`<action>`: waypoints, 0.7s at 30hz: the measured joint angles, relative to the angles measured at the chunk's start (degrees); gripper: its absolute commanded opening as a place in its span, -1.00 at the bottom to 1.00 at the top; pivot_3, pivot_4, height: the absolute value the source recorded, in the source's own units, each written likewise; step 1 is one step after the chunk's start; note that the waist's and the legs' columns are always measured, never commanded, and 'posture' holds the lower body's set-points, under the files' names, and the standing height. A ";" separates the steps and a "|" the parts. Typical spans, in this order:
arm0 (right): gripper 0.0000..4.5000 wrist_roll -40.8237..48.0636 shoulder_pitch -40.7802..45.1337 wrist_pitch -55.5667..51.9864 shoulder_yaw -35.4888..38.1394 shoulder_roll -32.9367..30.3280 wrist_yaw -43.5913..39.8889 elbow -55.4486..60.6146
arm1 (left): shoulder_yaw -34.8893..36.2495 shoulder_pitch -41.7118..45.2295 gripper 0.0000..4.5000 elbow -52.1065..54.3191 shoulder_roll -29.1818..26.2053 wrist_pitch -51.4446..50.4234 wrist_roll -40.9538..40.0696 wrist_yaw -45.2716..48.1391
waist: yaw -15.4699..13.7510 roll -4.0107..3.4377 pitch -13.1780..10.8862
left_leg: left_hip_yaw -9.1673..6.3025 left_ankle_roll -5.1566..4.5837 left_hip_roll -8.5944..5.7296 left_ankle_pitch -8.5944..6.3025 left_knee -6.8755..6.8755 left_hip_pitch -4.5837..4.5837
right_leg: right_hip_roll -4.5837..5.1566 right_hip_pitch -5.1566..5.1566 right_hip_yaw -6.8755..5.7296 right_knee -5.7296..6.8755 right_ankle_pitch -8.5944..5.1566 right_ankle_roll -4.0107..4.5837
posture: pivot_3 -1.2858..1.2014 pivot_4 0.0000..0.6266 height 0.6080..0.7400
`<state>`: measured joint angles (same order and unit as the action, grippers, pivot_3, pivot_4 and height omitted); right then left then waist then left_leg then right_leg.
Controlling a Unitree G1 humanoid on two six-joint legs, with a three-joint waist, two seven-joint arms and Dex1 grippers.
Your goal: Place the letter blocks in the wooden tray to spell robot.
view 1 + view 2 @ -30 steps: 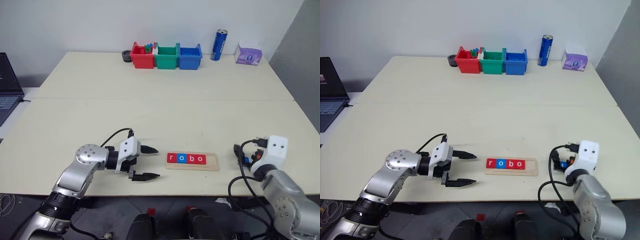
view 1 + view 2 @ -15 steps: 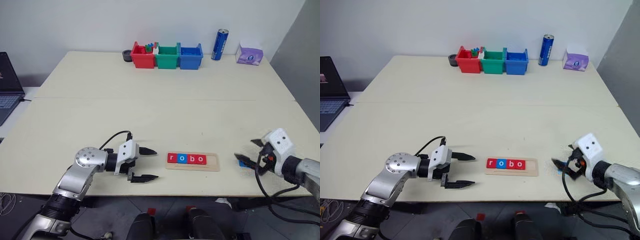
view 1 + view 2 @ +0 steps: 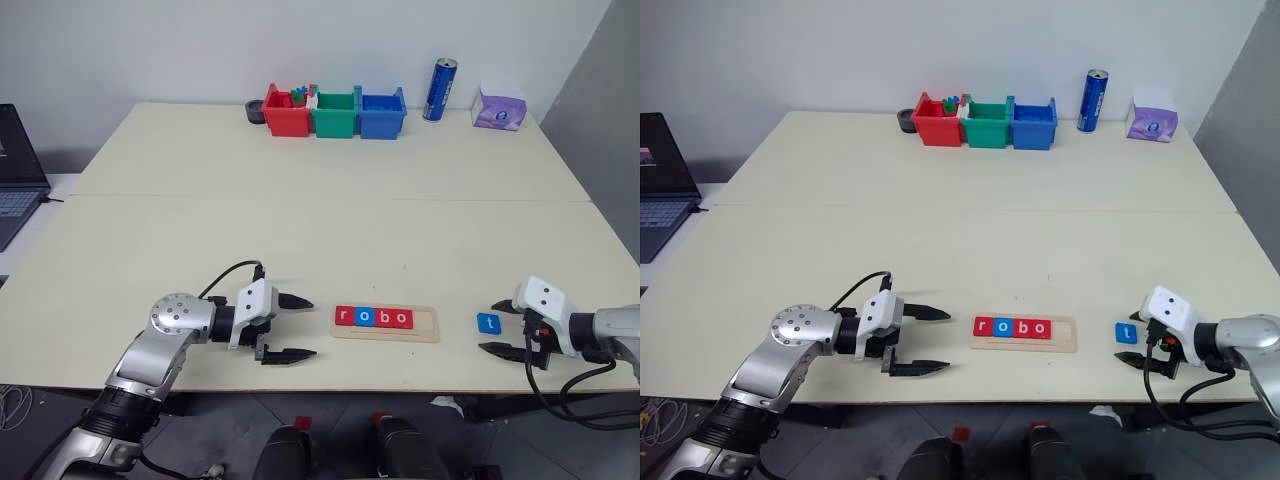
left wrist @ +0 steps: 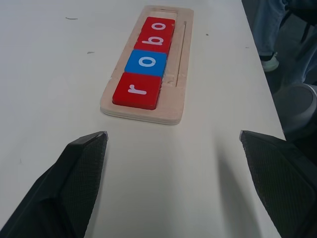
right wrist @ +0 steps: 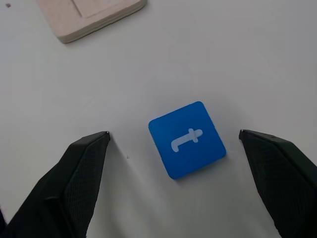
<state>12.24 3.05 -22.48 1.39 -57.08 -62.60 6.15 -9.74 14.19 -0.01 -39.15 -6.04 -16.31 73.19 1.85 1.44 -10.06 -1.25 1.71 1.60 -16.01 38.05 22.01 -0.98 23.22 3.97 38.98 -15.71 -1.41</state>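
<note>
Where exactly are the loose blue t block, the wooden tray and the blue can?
blue t block [image 5: 187, 140], right wrist view, on its top face beside the white letter.
wooden tray [image 3: 425, 321], left eye view, on the bare slot right of the last tile.
blue can [image 3: 441, 91], left eye view, on its side wall.

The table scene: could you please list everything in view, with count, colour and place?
Tray: one, light wood, near table edge, centre.
Tiles in tray: four, red, blue, red, red, spelling "robo", filling its left part.
t tile: one, blue, flat on table right of tray.
Bins: three, red, green, blue, in a row at far edge.
Can: one, blue, right of bins.
Tissue pack: one, purple, far right corner.
Dark round thing: one, left of red bin.
Laptop: one, dark, off the table's left.
Left pincer: open, left of tray.
Right pincer: open, around t tile, apart from it.
</note>
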 measured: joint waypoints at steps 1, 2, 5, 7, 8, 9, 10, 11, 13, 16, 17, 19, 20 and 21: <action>0.98 -0.28 0.48 0.62 -0.38 -0.02 -0.35 -0.42 | 0.00 0.00 1.00 0.26 0.00 -0.18 0.00 0.00 | 0.00 0.00 0.00 | -0.01 0.00 0.00 0.00 0.00 0.00 | 0.00 0.00 0.00 0.00 0.00 0.00 | 0.03 -0.52 1.00; 0.91 -0.43 0.74 0.98 -0.55 -0.02 -0.56 -0.78 | 0.00 0.00 1.00 0.49 -0.02 -0.35 -0.01 -0.02 | 0.00 0.00 0.00 | -0.01 0.00 0.00 0.00 0.00 0.00 | 0.00 0.00 -0.01 0.01 0.00 0.00 | 0.03 -0.52 1.00; 0.58 -0.81 1.74 1.89 -1.40 -0.01 -1.13 -1.62 | 0.00 0.00 1.00 0.70 -0.06 -1.22 -0.01 -0.05 | 0.01 0.00 0.00 | -0.02 0.00 0.00 0.00 0.01 -0.01 | 0.00 -0.01 0.00 0.02 0.01 0.01 | 0.03 -0.52 1.00; 0.25 -0.85 2.23 2.08 -1.94 -0.01 -1.30 -1.93 | 0.00 0.00 1.00 1.16 -0.07 -1.48 -0.01 -0.07 | -0.01 0.00 0.00 | -0.04 0.00 0.01 0.00 0.02 -0.01 | 0.00 -0.01 0.00 0.02 0.01 0.02 | 0.03 -0.52 1.00; 0.08 -0.84 2.30 2.13 -2.09 -0.01 -1.49 -1.94 | 0.00 0.00 1.00 1.49 -0.08 -1.55 -0.02 -0.07 | -0.02 0.00 0.00 | -0.04 0.00 0.01 0.00 0.03 -0.01 | 0.00 -0.03 -0.01 0.02 0.01 0.02 | 0.03 -0.52 1.00; -0.07 -0.80 2.40 2.05 -2.15 0.00 -1.63 -2.00 | 0.00 0.01 1.00 1.73 -0.08 -1.69 -0.03 -0.07 | -0.02 0.00 0.00 | -0.04 0.00 0.00 0.00 0.04 -0.01 | 0.01 -0.03 0.00 0.02 0.01 0.02 | 0.03 -0.52 1.00; -0.22 -0.70 2.55 1.83 -2.17 0.00 -1.73 -2.17 | 0.00 0.01 1.00 1.80 -0.08 -1.95 -0.04 -0.08 | -0.03 0.00 0.00 | -0.04 0.00 0.00 0.00 0.04 -0.02 | 0.01 -0.03 0.01 0.02 0.02 0.01 | 0.03 -0.52 1.00; -0.36 -0.57 2.69 1.67 -2.16 0.00 -1.79 -2.37 | 0.00 0.00 1.00 1.80 -0.08 -2.16 -0.04 -0.09 | -0.02 0.00 0.00 | -0.04 0.00 0.00 0.00 0.04 -0.02 | 0.01 -0.03 0.02 0.03 0.02 0.01 | 0.03 -0.52 1.00; -0.35 -0.08 2.84 0.97 -2.15 -0.01 -2.08 -2.50 | 0.00 0.00 1.00 1.85 -0.09 -2.33 -0.04 -0.11 | -0.03 0.00 0.00 | -0.05 0.00 0.00 0.00 0.05 -0.02 | 0.01 -0.03 0.01 0.03 0.05 0.05 | 0.03 -0.52 1.00; -0.35 0.67 3.00 -0.54 -2.05 -0.09 -2.57 -1.84 | 0.00 0.00 1.00 2.39 -0.10 -2.51 -0.04 -0.18 | -0.03 0.00 0.00 | -0.06 0.00 0.00 0.00 0.05 -0.02 | 0.01 -0.03 0.01 0.03 0.05 0.05 | 0.03 -0.52 1.00; -0.35 0.91 3.02 -0.95 -2.05 -0.10 -2.77 -1.16 | 0.00 0.00 1.00 2.45 -0.10 -2.53 -0.04 -0.19 | -0.03 -0.01 0.00 | -0.06 0.00 0.00 0.00 0.04 -0.02 | 0.01 -0.02 0.01 0.03 0.05 0.05 | 0.03 -0.52 1.00; -0.35 2.24 3.60 -2.68 -2.07 -0.07 -2.90 1.42 | 0.00 0.00 1.00 2.45 -0.11 -2.61 -0.05 -0.23 | 0.04 -0.02 -0.01 | -0.09 0.00 0.02 0.00 0.04 -0.02 | 0.00 -0.01 0.02 0.04 0.04 0.05 | 0.03 -0.52 1.00; -0.35 2.63 4.38 -3.38 -2.17 0.06 -2.98 2.82 | 0.01 0.00 1.00 2.46 -0.11 -2.63 -0.05 -0.24 | 0.08 -0.03 -0.01 | -0.10 0.00 0.02 0.00 0.04 -0.02 | 0.00 -0.01 0.02 0.04 0.04 0.05 | 0.03 -0.52 1.00; -0.35 2.86 5.45 -4.18 -2.45 0.39 -2.88 4.57 | 0.01 0.01 1.00 2.47 -0.10 -2.65 -0.06 -0.27 | 0.11 -0.03 -0.01 | -0.11 0.00 0.02 0.00 0.04 -0.04 | 0.00 -0.01 0.02 0.05 0.04 0.04 | 0.03 -0.52 1.00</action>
<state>15.10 8.51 -26.65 -1.06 -56.69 -65.48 10.72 -9.73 14.20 2.46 -39.25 -8.68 -16.37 72.92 1.96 1.41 -10.07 -1.36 1.71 1.62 -16.00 38.08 21.97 -0.99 23.22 4.00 39.02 -15.68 -1.38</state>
